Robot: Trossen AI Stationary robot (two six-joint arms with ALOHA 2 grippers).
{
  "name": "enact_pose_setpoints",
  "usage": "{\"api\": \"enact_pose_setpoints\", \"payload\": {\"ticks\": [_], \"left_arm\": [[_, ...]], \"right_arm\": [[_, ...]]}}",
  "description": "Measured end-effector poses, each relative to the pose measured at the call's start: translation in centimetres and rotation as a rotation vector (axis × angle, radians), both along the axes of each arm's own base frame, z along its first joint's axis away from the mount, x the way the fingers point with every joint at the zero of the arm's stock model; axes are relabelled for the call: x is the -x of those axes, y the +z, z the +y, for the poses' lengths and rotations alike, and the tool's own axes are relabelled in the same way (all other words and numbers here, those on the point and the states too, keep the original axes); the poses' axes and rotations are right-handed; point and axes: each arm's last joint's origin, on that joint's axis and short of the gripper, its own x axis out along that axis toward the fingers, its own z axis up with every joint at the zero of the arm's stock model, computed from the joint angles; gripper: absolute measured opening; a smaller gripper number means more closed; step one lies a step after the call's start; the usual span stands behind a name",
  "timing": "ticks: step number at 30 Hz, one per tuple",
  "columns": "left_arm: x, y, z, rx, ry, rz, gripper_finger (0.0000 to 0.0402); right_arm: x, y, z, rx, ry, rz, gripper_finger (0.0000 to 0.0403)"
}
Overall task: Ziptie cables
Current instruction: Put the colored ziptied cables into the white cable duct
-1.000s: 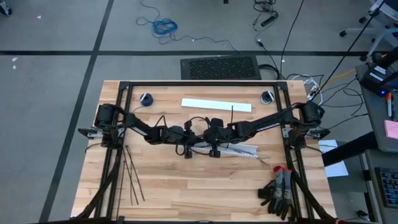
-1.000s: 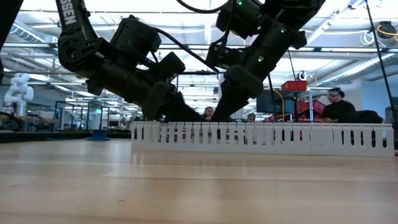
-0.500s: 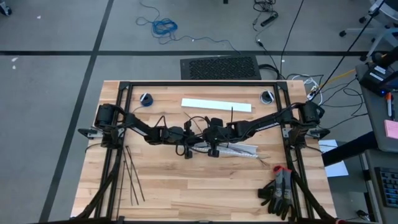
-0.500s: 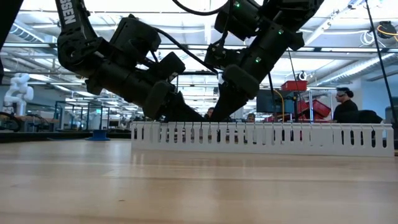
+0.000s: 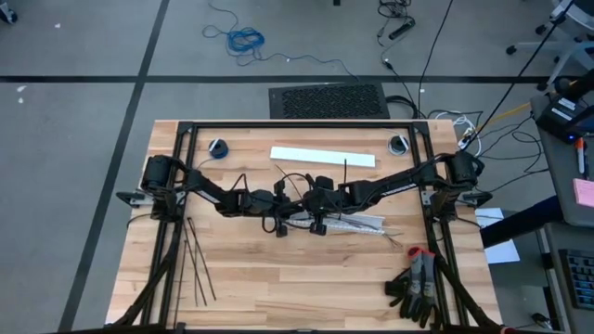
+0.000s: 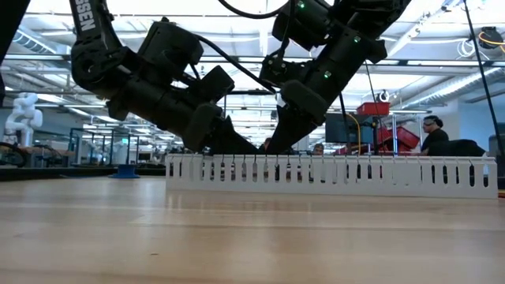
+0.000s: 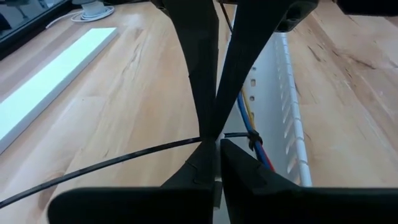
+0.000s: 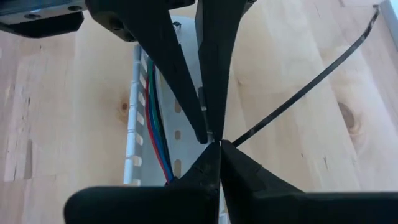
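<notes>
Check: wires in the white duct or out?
In. Left wrist view shows the coloured wires lying inside the slotted duct, a ziptie looped round them.

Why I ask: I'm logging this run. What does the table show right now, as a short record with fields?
left tool: table centre, shut on ziptie
right tool: tip to tip with left tool, shut on same ziptie
ziptie: head sits against cables
cables: lying in white slotted duct
spare zipties: near left arm's base
gloves: near right arm's base
</notes>
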Motion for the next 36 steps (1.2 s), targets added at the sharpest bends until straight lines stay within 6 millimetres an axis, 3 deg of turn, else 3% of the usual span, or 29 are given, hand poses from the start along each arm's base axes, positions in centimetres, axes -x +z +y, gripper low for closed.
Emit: {"api": "enact_pose_setpoints", "payload": {"ticks": [9,23,36], "left_arm": [[-0.1,0.2,0.1,-0.017,0.034,-0.046,0.002],[-0.3,0.4,0.2,-0.018,0.044,-0.074,0.002],[-0.3,0.6,0.4,-0.046,0.102,-0.097,0.002]], "right_arm": [[0.2,0.3,0.0,0.013,-0.012,-0.002,0.0],[1.8,4.7,-0.3,0.099,-0.001,-0.075,0.0],[0.9,1.8,1.4,0.058,-0.003,-0.028,0.0]]}}
